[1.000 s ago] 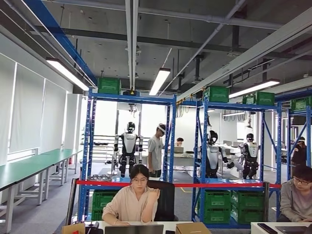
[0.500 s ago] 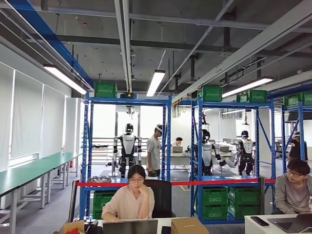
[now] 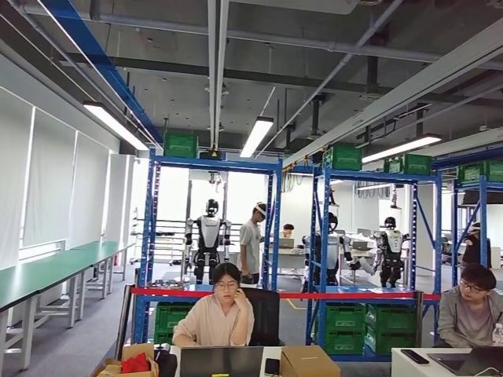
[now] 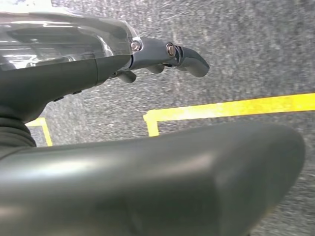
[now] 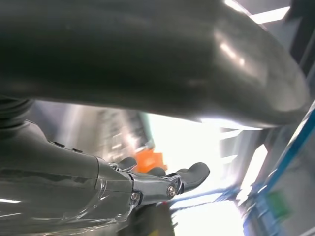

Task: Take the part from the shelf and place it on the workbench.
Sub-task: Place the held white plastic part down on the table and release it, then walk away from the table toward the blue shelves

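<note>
Backing away from the blue shelf (image 3: 211,236), both hands carrying nothing.
Left hand (image 4: 111,64) and right hand (image 5: 122,187) are hanging with fingers apart; the part is lying somewhere well ahead, too small to pick out; moving further back comes next.

Lighting: bright, even; ceiling tube lamps (image 3: 256,135) and washed-out windows behind the blue shelving (image 3: 214,228). Head view: sharp. Right wrist view: strong backlight glare, background blurred. Left wrist view: softer light, grey floor (image 4: 241,54) grainy, nearest thumb out of focus
</note>
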Robot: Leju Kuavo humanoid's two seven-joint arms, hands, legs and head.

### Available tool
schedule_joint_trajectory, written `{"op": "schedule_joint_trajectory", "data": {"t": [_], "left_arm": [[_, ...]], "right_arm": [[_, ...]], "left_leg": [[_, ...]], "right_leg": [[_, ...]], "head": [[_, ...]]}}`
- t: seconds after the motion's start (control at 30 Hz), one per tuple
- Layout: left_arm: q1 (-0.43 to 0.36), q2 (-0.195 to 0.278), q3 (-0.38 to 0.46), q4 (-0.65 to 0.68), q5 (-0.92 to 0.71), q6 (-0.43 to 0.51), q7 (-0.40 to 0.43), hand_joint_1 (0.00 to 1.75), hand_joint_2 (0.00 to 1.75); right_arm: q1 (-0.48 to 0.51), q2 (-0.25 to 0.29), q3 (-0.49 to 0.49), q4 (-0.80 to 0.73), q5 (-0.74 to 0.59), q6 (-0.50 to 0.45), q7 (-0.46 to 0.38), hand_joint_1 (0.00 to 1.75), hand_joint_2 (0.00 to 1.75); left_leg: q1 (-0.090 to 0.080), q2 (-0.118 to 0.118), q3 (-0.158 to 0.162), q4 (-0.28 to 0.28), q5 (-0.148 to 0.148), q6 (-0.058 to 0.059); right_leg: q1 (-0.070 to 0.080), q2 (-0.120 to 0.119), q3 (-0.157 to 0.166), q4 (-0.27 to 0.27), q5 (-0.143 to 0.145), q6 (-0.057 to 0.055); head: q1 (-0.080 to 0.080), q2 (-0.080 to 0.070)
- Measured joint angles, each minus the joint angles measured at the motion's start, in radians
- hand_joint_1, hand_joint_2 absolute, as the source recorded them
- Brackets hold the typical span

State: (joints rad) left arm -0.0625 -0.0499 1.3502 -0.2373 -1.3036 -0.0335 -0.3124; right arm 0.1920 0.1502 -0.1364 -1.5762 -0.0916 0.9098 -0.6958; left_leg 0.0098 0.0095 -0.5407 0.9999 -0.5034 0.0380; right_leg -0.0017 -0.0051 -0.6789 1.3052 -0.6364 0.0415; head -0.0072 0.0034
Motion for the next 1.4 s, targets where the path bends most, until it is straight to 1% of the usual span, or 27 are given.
{"op": "schedule_joint_trajectory", "data": {"t": [0.03,0.1,0.17,0.23,0.3,0.33,0.43,0.47,0.53,0.6,0.67,0.7,0.73,0.8,0.83,0.87,0.93,0.97,1.0,1.03,1.07,1.13,1.2,1.23,1.3,1.33,1.4], "left_arm": [[0.0,0.0,0.004,0.0,-0.002,0.0,-0.001,0.0,0.0],[0.0,-0.002,0.01,0.0,-0.004,0.001,-0.003,0.0,0.0],[0.0,-0.004,0.013,0.0,-0.005,0.001,-0.006,0.0,0.0],[-0.001,-0.006,0.015,0.0,-0.007,0.0,-0.009,0.0,0.0],[-0.003,-0.007,0.016,0.0,-0.013,-0.001,-0.01,0.0,0.0],[-0.002,-0.007,0.016,0.0,-0.016,-0.003,-0.01,0.0,0.0],[0.001,-0.008,0.016,0.0,-0.026,-0.008,-0.009,0.0,0.0],[0.001,-0.008,0.016,0.0,-0.029,-0.009,-0.009,0.0,0.0],[0.001,-0.007,0.016,0.0,-0.034,-0.01,-0.008,0.0,0.0],[-0.001,-0.007,0.016,0.0,-0.038,-0.01,-0.008,0.0,0.0],[-0.005,-0.007,0.016,0.0,-0.039,-0.01,-0.008,0.0,0.0],[-0.008,-0.007,0.015,0.0,-0.04,-0.01,-0.009,0.0,0.0],[-0.009,-0.007,0.015,0.0,-0.041,-0.01,-0.009,0.0,0.0],[-0.008,-0.008,0.015,0.0,-0.045,-0.011,-0.009,0.0,0.0],[-0.008,-0.009,0.015,0.0,-0.047,-0.011,-0.009,0.0,0.0],[-0.008,-0.009,0.015,0.0,-0.048,-0.011,-0.009,0.0,0.0],[-0.008,-0.009,0.015,0.0,-0.049,-0.01,-0.009,0.0,0.0],[-0.008,-0.009,0.015,0.0,-0.049,-0.01,-0.009,0.0,0.0],[-0.009,-0.009,0.015,0.0,-0.049,-0.01,-0.009,0.0,0.0],[-0.009,-0.008,0.015,0.0,-0.049,-0.01,-0.009,0.0,0.0],[-0.009,-0.008,0.015,0.0,-0.049,-0.01,-0.009,0.0,0.0],[-0.009,-0.008,0.015,0.0,-0.048,-0.01,-0.01,0.0,0.0],[-0.012,-0.008,0.015,0.0,-0.047,-0.01,-0.012,0.0,0.0],[-0.013,-0.008,0.015,0.0,-0.047,-0.01,-0.013,0.0,0.0],[-0.014,-0.008,0.015,0.0,-0.045,-0.01,-0.015,0.0,0.0],[-0.013,-0.008,0.015,0.0,-0.044,-0.01,-0.015,0.0,0.0],[-0.009,-0.009,0.015,0.0,-0.042,-0.011,-0.015,0.0,0.0]], "right_arm": [[0.001,0.002,-0.014,0.032,0.026,-0.019,0.0,0.0,0.0],[-0.005,-0.003,-0.029,0.105,0.076,-0.077,0.0,0.0,0.0],[-0.028,-0.017,-0.034,0.203,0.114,-0.159,0.0,0.0,0.0],[-0.081,-0.041,-0.035,0.376,0.161,-0.288,0.005,0.0,0.0],[-0.141,-0.068,-0.039,0.61,0.204,-0.426,0.021,0.0,0.0],[-0.164,-0.079,-0.044,0.724,0.215,-0.481,0.039,0.0,0.0],[-0.198,-0.102,-0.07,0.984,0.215,-0.595,0.14,0.0,0.0],[-0.201,-0.107,-0.078,1.048,0.216,-0.628,0.179,0.0,0.0],[-0.203,-0.113,-0.095,1.146,0.217,-0.685,0.265,0.0,0.0],[-0.204,-0.116,-0.114,1.214,0.208,-0.72,0.352,0.0,0.0],[-0.205,-0.117,-0.134,1.258,0.196,-0.744,0.418,0.0,0.0],[-0.206,-0.117,-0.142,1.275,0.193,-0.759,0.446,0.0,0.0],[-0.207,-0.118,-0.15,1.29,0.192,-0.775,0.475,0.0,0.0],[-0.207,-0.121,-0.167,1.316,0.187,-0.807,0.532,0.0,0.0],[-0.206,-0.122,-0.175,1.326,0.183,-0.818,0.552,0.0,0.0],[-0.205,-0.124,-0.183,1.334,0.18,-0.826,0.567,0.0,0.0],[-0.209,-0.124,-0.197,1.344,0.175,-0.84,0.589,0.0,0.0],[-0.211,-0.124,-0.205,1.348,0.173,-0.849,0.599,0.0,0.0],[-0.213,-0.124,-0.212,1.351,0.17,-0.857,0.607,0.0,0.0],[-0.215,-0.124,-0.219,1.354,0.168,-0.864,0.612,0.0,0.0],[-0.216,-0.124,-0.226,1.355,0.165,-0.87,0.615,0.0,0.0],[-0.22,-0.124,-0.238,1.356,0.162,-0.877,0.617,0.0,0.0],[-0.225,-0.124,-0.248,1.357,0.164,-0.875,0.613,0.0,0.0],[-0.227,-0.124,-0.252,1.358,0.166,-0.872,0.608,0.0,0.0],[-0.228,-0.124,-0.26,1.361,0.173,-0.868,0.602,0.0,0.0],[-0.228,-0.124,-0.263,1.362,0.176,-0.867,0.6,0.0,0.0],[-0.226,-0.123,-0.267,1.365,0.181,-0.866,0.599,0.0,0.0]], "left_leg": [[-0.003,0.001,-0.013,0.0,0.01,0.0],[-0.009,0.0,-0.035,0.001,0.029,0.0],[-0.012,0.0,-0.047,0.001,0.047,-0.005],[-0.009,0.003,-0.053,-0.001,0.065,-0.016],[-0.004,0.002,-0.065,0.002,0.063,-0.026],[-0.004,0.0,-0.074,0.018,0.036,-0.03],[-0.002,-0.003,-0.11,0.169,-0.11,-0.039],[-0.001,-0.003,-0.116,0.229,-0.134,-0.042],[0.001,-0.003,-0.096,0.276,-0.11,-0.047],[0.004,-0.003,-0.018,0.196,-0.059,-0.05],[0.003,-0.004,0.075,0.06,-0.068,-0.046],[0.002,-0.004,0.103,0.015,-0.084,-0.041],[0.0,-0.005,0.114,-0.01,-0.095,-0.034],[0.0,-0.004,0.102,-0.014,-0.086,-0.017],[0.001,-0.003,0.092,-0.015,-0.074,-0.009],[0.002,-0.004,0.078,-0.015,-0.061,-0.002],[0.001,-0.005,0.048,-0.014,-0.035,0.004],[0.0,-0.006,0.032,-0.013,-0.023,0.005],[0.0,-0.006,0.016,-0.012,-0.011,0.005],[-0.001,-0.006,0.001,-0.01,0.0,0.004],[-0.001,-0.006,-0.014,-0.008,0.011,0.002],[-0.002,-0.008,-0.037,-0.005,0.031,-0.003],[-0.004,-0.009,-0.05,-0.004,0.05,-0.012],[-0.004,-0.009,-0.055,-0.005,0.06,-0.018],[0.0,-0.01,-0.065,-0.005,0.073,-0.03],[0.002,-0.011,-0.071,0.003,0.058,-0.035],[0.004,-0.013,-0.093,0.064,-0.025,-0.04]], "right_leg": [[0.001,0.0,0.026,-0.012,0.023,-0.003],[0.006,0.003,0.129,-0.138,0.073,-0.021],[0.016,0.005,0.24,-0.301,0.08,-0.042],[0.027,0.006,0.281,-0.377,0.074,-0.052],[0.026,0.003,0.273,-0.395,0.092,-0.06],[0.023,0.0,0.263,-0.401,0.104,-0.065],[0.021,-0.008,0.212,-0.39,0.135,-0.073],[0.022,-0.011,0.192,-0.381,0.142,-0.073],[0.021,-0.013,0.148,-0.357,0.155,-0.07],[0.019,-0.013,0.105,-0.327,0.165,-0.065],[0.021,-0.009,0.072,-0.296,0.173,-0.057],[0.021,-0.008,0.062,-0.287,0.179,-0.052],[0.022,-0.007,0.056,-0.281,0.187,-0.046],[0.02,-0.005,0.047,-0.279,0.194,-0.034],[0.018,-0.003,0.042,-0.268,0.173,-0.027],[0.015,-0.001,0.033,-0.238,0.132,-0.02],[0.008,0.0,0.012,-0.129,0.024,-0.009],[0.005,0.0,0.006,-0.068,-0.009,-0.006],[0.003,0.0,0.009,-0.025,-0.015,-0.004],[0.001,0.0,0.024,-0.011,0.001,-0.002],[0.0,0.001,0.058,-0.035,0.031,-0.003],[0.0,0.008,0.168,-0.173,0.076,-0.008],[0.003,0.019,0.274,-0.331,0.071,-0.019],[0.006,0.023,0.299,-0.374,0.064,-0.025],[0.01,0.018,0.296,-0.394,0.072,-0.039],[0.01,0.013,0.287,-0.393,0.082,-0.049],[0.009,0.003,0.261,-0.392,0.105,-0.064]], "head": [[0.0,0.0],[0.0,0.0],[0.001,0.0],[0.001,0.001],[0.001,0.001],[0.002,0.001],[0.002,0.001],[0.002,0.0],[0.002,0.0],[0.002,0.0],[0.002,0.0],[0.002,0.0],[0.002,0.0],[0.002,0.0],[0.001,0.0],[0.001,0.0],[0.0,0.001],[0.0,0.0],[0.0,0.0],[0.0,0.0],[0.0,0.0],[0.0,0.0],[0.0,0.0],[0.0,0.001],[0.0,0.001],[0.0,0.001],[0.0,0.0]]}}
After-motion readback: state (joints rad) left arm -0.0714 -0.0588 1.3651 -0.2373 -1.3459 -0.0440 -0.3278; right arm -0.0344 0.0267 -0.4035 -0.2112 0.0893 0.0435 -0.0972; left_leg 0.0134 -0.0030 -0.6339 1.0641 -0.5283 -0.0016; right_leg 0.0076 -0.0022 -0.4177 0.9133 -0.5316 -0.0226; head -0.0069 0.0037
